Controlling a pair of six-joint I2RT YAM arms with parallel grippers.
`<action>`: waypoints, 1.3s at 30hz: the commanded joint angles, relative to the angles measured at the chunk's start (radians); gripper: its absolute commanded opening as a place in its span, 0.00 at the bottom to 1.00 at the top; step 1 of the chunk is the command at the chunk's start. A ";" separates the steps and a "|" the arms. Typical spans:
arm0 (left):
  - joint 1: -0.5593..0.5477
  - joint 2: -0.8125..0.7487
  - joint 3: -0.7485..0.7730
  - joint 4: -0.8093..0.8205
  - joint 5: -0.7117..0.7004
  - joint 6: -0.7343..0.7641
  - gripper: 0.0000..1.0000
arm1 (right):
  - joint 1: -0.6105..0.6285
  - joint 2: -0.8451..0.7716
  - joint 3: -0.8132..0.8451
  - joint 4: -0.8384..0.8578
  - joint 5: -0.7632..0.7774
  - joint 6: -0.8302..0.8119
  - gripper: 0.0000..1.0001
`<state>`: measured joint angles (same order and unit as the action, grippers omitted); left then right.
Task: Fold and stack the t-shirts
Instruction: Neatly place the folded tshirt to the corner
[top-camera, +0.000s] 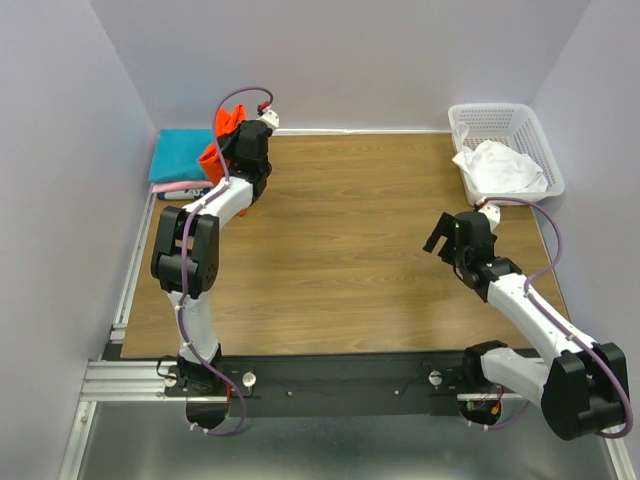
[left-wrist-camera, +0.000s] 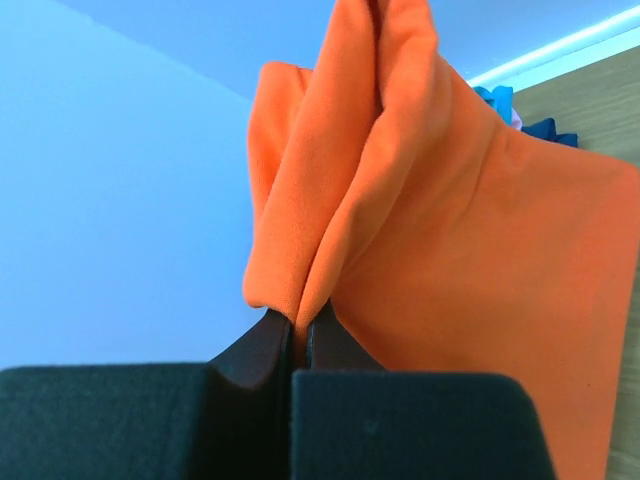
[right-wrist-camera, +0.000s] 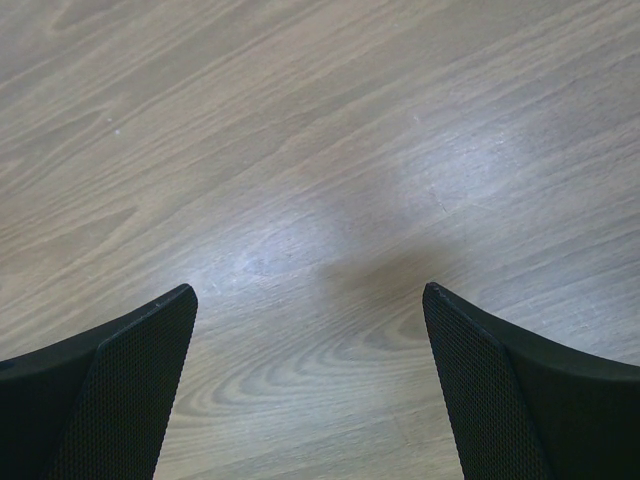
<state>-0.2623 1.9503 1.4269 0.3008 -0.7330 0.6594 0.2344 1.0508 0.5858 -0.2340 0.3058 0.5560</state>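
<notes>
My left gripper (top-camera: 233, 130) is raised at the table's far left, shut on a bunched fold of the orange-red t-shirt (top-camera: 226, 122). In the left wrist view the orange cloth (left-wrist-camera: 420, 200) hangs from between the closed jaws of the left gripper (left-wrist-camera: 297, 325). Beside it a folded stack lies at the far left edge: a teal t-shirt (top-camera: 183, 155) on top, a pink one (top-camera: 178, 187) and a navy one (top-camera: 196, 194) showing beneath. My right gripper (top-camera: 440, 235) is open and empty above bare wood; the right wrist view shows it (right-wrist-camera: 310, 300) over the tabletop. A white t-shirt (top-camera: 500, 168) lies crumpled in the basket.
A white plastic lattice basket (top-camera: 520, 122) stands at the far right corner. The wooden tabletop (top-camera: 350, 250) lies between the arms. Grey walls close in the left, back and right sides.
</notes>
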 joint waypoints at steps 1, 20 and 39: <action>0.003 -0.005 0.050 0.084 0.023 0.121 0.00 | 0.000 0.021 0.022 -0.025 0.047 -0.010 1.00; 0.012 -0.096 0.147 0.095 0.083 0.155 0.00 | 0.000 0.025 0.023 -0.025 0.061 0.001 1.00; 0.104 0.050 0.236 0.046 0.178 0.105 0.00 | 0.000 0.046 0.034 -0.025 0.070 -0.002 1.00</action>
<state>-0.1898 1.9556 1.6276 0.3382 -0.6113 0.7956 0.2344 1.0851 0.5880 -0.2344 0.3286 0.5564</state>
